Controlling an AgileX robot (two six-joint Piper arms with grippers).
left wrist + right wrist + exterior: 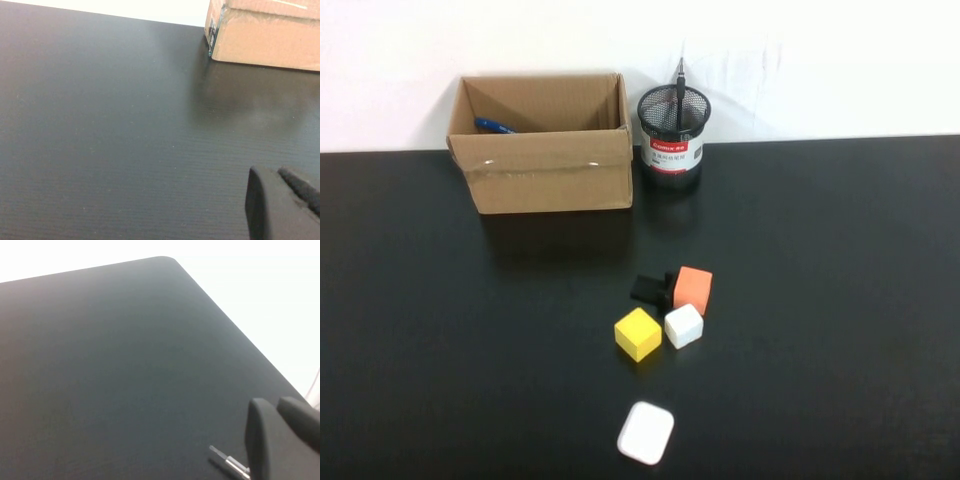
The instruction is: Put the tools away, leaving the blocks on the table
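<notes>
Left end effector [285, 200] raised over table [100, 125] short of cardboard box [265, 35], right end effector [280, 435] also raised over table, both closed

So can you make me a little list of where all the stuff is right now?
box: cardboard box at the table's far side, a blue-handled tool inside
cup: black mesh pen holder beside the box, a thin dark screwdriver standing in it
blocks: yellow cube, white cube, orange block, black block, clustered mid-table
extra: flat white piece nearer the robot
table: black tabletop
left gripper: raised well above bare table, short of the box
right gripper: raised over the table, a metal-tipped tool by its fingers
</notes>
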